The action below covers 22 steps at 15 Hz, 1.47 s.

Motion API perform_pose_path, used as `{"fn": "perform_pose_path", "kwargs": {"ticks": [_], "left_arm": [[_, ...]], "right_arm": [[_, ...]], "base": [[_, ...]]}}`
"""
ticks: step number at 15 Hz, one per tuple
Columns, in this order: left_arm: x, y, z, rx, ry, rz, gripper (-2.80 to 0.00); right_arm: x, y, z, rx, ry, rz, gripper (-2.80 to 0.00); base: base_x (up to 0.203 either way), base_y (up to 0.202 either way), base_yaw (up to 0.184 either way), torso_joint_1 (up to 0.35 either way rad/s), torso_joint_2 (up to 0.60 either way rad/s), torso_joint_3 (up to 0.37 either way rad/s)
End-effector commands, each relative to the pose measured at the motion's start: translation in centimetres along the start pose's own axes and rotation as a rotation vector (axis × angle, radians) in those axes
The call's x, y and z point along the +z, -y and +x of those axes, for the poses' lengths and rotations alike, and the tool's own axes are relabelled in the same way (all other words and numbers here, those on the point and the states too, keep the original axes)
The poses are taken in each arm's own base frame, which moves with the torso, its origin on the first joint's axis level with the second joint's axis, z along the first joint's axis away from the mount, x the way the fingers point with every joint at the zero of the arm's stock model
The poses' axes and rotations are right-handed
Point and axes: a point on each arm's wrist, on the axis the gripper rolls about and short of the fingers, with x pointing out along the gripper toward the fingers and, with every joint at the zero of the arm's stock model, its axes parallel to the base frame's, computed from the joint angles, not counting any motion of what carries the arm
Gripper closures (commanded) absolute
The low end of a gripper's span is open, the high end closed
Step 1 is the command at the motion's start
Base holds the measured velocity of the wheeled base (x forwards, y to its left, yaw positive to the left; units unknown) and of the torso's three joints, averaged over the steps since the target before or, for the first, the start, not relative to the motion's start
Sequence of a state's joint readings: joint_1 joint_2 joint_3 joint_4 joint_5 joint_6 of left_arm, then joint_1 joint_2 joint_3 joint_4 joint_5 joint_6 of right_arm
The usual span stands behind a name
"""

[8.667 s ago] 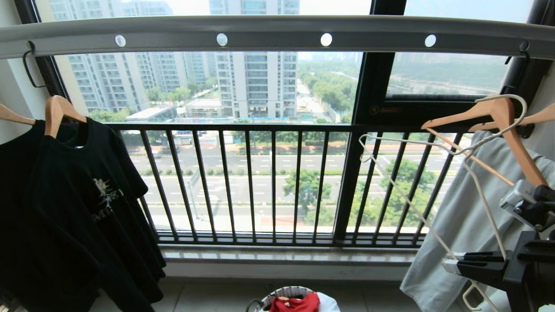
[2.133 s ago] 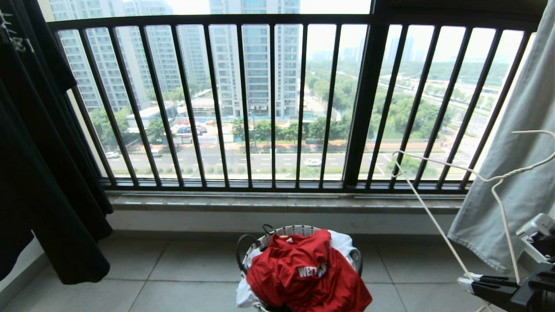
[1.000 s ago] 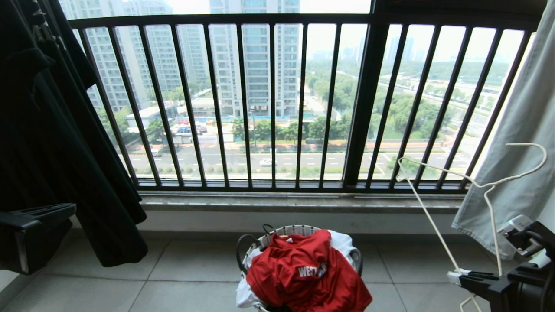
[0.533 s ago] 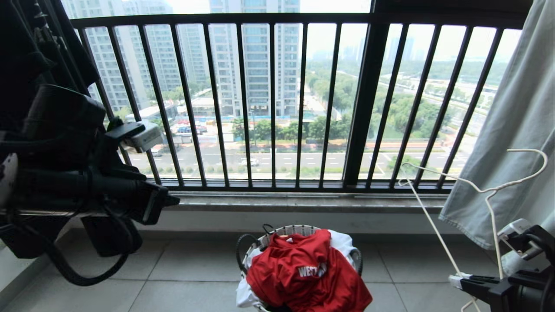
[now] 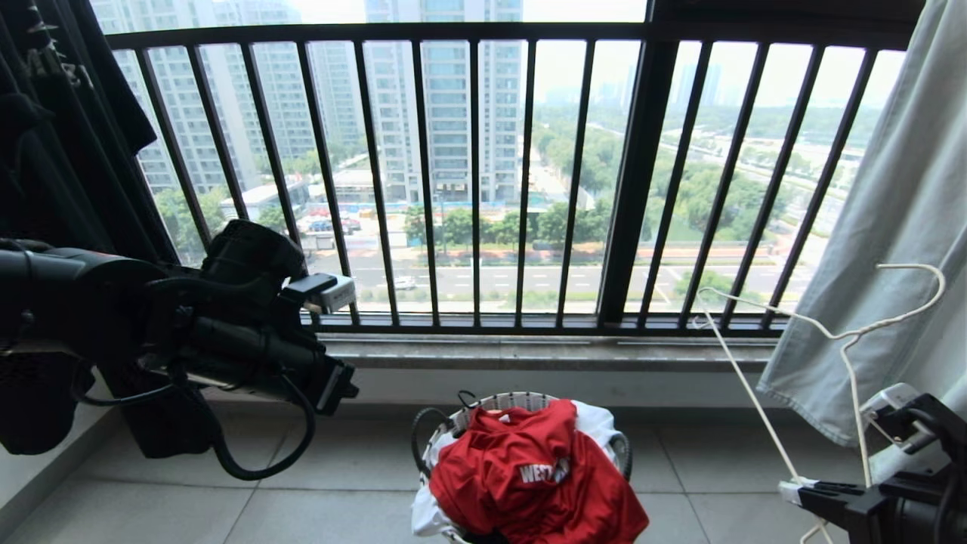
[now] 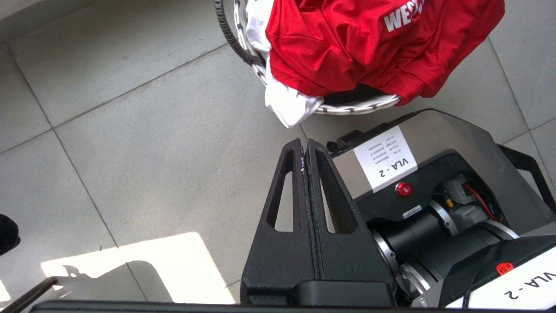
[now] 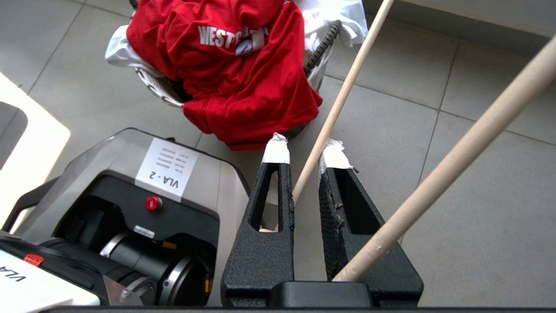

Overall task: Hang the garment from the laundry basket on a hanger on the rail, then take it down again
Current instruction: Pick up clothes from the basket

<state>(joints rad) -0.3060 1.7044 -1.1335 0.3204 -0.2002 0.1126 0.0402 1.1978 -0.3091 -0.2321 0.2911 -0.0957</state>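
The red garment (image 5: 529, 476) with white lettering lies heaped in the small woven laundry basket (image 5: 514, 399) on the floor tiles. My left gripper (image 5: 341, 389) hangs left of the basket and above the floor. It is shut and empty in the left wrist view (image 6: 305, 145), a short way from the garment (image 6: 369, 39) and the basket rim (image 6: 360, 106). At the lower right my right gripper (image 5: 789, 489) is shut on the thin white wire hanger (image 5: 831, 329). One wire of the hanger (image 7: 343, 91) runs between the taped fingertips of the right gripper (image 7: 304, 154). The rail is out of view.
A black T-shirt (image 5: 60, 151) hangs at the far left, behind my left arm. Pale grey-green trousers (image 5: 891, 227) hang at the right, just behind the hanger. The dark barred railing (image 5: 476, 181) and stone sill (image 5: 529, 351) stand behind the basket. My own base (image 6: 391, 165) sits close to the basket.
My left arm has swung in from the left edge and moved to the right, towards the basket, still shut. The right gripper and the hanger have come down a little.
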Motion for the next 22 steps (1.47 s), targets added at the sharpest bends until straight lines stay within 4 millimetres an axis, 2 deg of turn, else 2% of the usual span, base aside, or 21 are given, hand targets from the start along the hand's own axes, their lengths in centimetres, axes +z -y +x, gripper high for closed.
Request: {"fn": "perform_pose_path", "kwargs": {"ticks": [1,7,13,22], "left_arm": [[-0.2,0.0,0.6,-0.016,-0.02,-0.003,0.0],[-0.2,-0.4,2.1,-0.014,-0.054,-0.008,0.0],[0.7,-0.4,1.7,-0.013,-0.019,-0.015,0.0],[0.8,-0.6,1.7,-0.01,-0.015,-0.028,0.0]], "right_arm": [[-0.1,0.0,0.1,0.003,-0.008,0.001,0.0],[-0.2,0.0,0.0,0.001,-0.005,0.0,0.0],[-0.3,0.0,-0.2,-0.001,0.002,-0.002,0.0],[-0.4,-0.1,-0.3,-0.002,0.015,-0.005,0.0]], "base": [[0.0,0.0,0.0,0.0,0.0,0.0],[0.0,0.0,0.0,-0.001,0.0,-0.005],[0.0,0.0,0.0,0.004,0.0,-0.107],[0.0,0.0,0.0,0.004,0.0,-0.189]]}}
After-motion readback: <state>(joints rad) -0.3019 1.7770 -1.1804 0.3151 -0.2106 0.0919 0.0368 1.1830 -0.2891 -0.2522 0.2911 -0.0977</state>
